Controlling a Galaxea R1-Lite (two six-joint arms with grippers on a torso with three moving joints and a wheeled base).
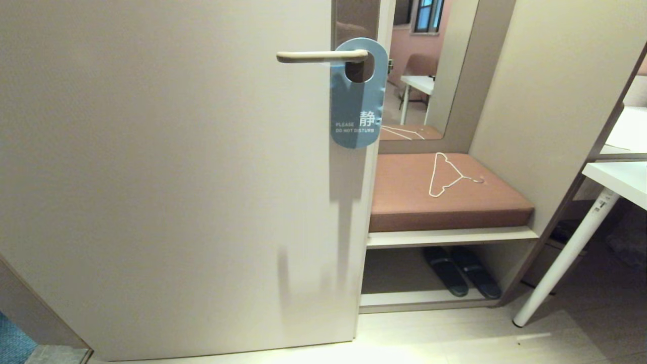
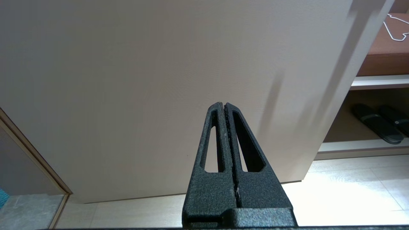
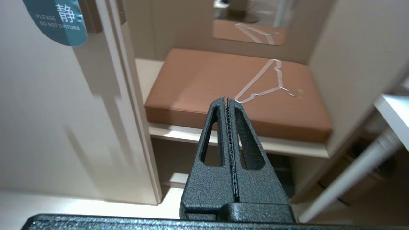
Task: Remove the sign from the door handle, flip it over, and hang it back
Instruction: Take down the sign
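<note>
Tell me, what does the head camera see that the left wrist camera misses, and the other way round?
Only the head view shows the blue sign hanging on the door handle, plus the mirror. Only the left wrist view shows the left gripper, shut and empty, near the door's lower part. Both show the door, the white wire hanger on the brown cushion, and the dark slippers underneath.

Blue sign (image 1: 357, 108) with white lettering, on a cream-beige door handle (image 1: 316, 56); pale beige door (image 1: 167, 177); terracotta-brown cushion (image 1: 414, 202) bearing a white wire hanger (image 1: 445, 174); dark navy slippers (image 1: 460, 270); white table (image 1: 619, 179); both grippers, left gripper (image 2: 223, 105) and right gripper (image 3: 226, 99), textured black
</note>
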